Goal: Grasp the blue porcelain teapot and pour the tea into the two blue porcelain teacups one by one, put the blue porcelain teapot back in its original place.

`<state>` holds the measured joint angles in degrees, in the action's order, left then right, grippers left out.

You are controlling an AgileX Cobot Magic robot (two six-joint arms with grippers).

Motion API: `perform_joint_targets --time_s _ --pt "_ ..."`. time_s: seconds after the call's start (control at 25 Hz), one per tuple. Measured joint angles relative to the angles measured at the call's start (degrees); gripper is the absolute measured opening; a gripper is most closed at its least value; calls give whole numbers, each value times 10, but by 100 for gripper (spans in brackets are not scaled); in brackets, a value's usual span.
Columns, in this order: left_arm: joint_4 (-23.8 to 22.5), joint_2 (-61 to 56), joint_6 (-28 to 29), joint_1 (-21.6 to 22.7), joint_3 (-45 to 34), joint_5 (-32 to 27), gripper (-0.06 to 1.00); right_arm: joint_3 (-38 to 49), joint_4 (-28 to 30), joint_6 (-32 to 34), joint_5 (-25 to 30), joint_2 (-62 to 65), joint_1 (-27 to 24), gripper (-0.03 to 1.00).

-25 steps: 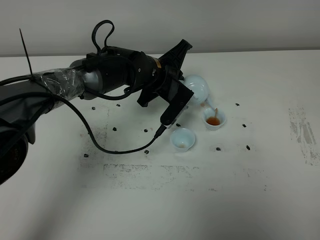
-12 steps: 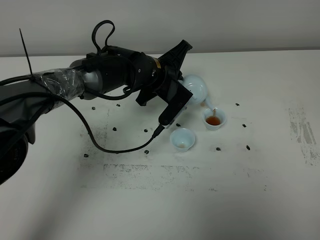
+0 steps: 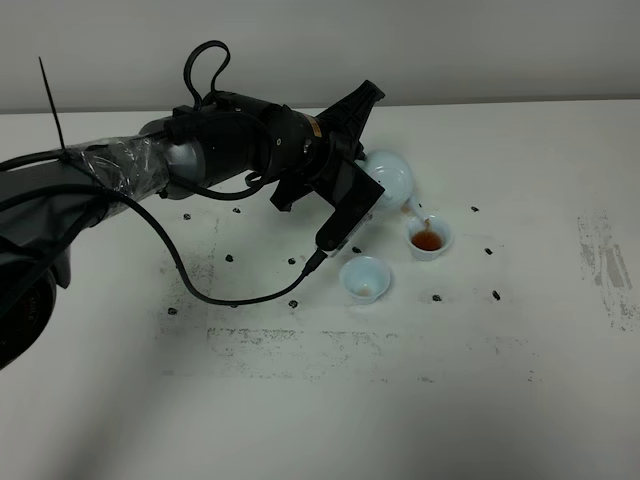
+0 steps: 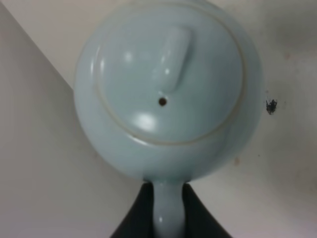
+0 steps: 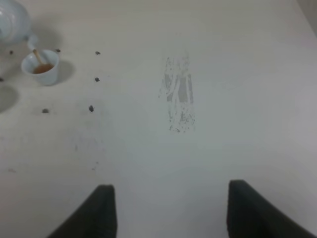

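Note:
The blue porcelain teapot (image 3: 396, 177) hangs tilted above the table with its spout down over the farther teacup (image 3: 428, 238). A thin stream of brown tea runs into that cup, which holds tea. My left gripper (image 3: 369, 166) is shut on the teapot's loop handle; the left wrist view shows the lid and body (image 4: 168, 89) with black fingers (image 4: 136, 218) on both sides of the handle. The nearer teacup (image 3: 365, 279) stands left of and in front of the first. In the right wrist view my right gripper (image 5: 168, 213) stands open over bare table, far from the cup (image 5: 42, 67) and teapot (image 5: 12, 22).
Small dark specks (image 3: 495, 294) lie scattered on the white table around the cups. A scuffed grey patch (image 3: 605, 260) marks the table at the right. The left arm's black cable (image 3: 230, 295) loops down onto the table left of the cups.
The teapot has tipped a little further over the farther cup, and the tea keeps running into it. The right gripper has not moved.

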<state>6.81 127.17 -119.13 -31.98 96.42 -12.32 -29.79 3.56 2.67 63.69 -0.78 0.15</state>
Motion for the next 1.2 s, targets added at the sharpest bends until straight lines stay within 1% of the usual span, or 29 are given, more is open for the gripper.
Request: perform_joint_targets --time_s 0.76,1.2 --pt "-2 0 0 0 0 0 4 0 0 0 0 0 0 47" --pt "-15 0 0 0 0 0 4 0 0 0 0 0 0 47"
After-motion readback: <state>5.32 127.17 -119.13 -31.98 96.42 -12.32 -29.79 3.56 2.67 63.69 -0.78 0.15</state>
